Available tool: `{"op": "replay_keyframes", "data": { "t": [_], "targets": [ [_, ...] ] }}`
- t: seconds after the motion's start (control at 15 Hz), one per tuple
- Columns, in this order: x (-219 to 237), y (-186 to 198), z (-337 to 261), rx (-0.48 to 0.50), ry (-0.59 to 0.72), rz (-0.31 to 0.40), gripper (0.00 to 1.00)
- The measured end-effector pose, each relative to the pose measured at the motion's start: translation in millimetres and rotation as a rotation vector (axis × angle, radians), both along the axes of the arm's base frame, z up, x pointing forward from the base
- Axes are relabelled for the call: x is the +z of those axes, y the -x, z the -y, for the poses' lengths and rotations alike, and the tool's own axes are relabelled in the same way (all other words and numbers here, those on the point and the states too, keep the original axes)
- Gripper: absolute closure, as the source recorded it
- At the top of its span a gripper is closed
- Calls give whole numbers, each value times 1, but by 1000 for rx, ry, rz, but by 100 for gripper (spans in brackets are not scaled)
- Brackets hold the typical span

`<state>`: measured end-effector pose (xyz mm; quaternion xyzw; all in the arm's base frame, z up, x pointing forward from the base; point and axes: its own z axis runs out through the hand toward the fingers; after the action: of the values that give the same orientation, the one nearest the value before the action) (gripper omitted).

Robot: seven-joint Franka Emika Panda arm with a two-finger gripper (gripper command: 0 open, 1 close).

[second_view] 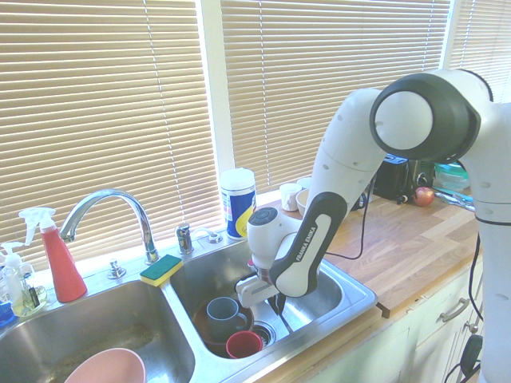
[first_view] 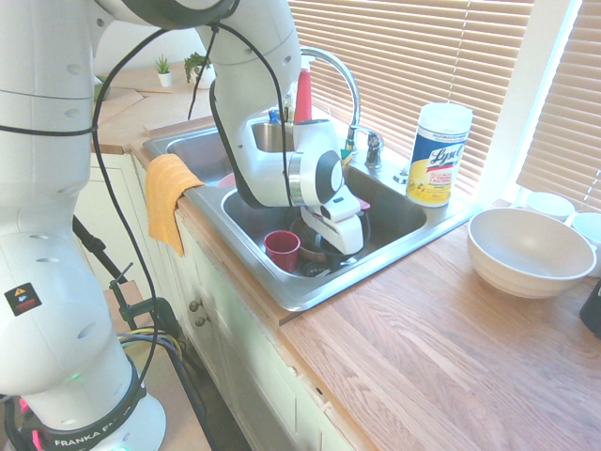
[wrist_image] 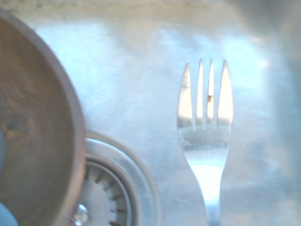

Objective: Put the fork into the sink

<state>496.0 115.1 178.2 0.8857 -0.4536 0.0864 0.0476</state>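
pincer [second_view: 277, 305]: closed on fork [wrist_image: 206, 146]
fork: inside sink [second_view: 323, 297], beside drain [wrist_image: 107, 195]
bowl rim [wrist_image: 75, 117]: apart from tines

The arm [second_view: 345, 159] bends over and reaches down into the sink's basin. The gripper [second_view: 257, 290] hangs low there, pointing down, its fingers shut, as far as the small view shows.

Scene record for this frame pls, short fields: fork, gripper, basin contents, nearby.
fork: tines over basin floor beside the drain
gripper: down inside the basin, fingers shut
basin contents: red cup, dark mug, brown bowl
nearby: sponge on the rim, Lysol tub behind the sink, white bowl on the counter
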Motion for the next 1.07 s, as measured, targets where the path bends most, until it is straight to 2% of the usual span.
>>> {"op": "replay_keyframes", "data": {
  "t": [0.27,0.33,0.6,1.07],
  "targets": [
    [-14,-10,-10,-48,-50,-19,100],
    [-16,-12,-10,-54,-69,-31,0],
    [-25,-19,-5,-63,-120,-95,0],
    [-34,-26,14,-62,-84,-99,0]
  ]
}}
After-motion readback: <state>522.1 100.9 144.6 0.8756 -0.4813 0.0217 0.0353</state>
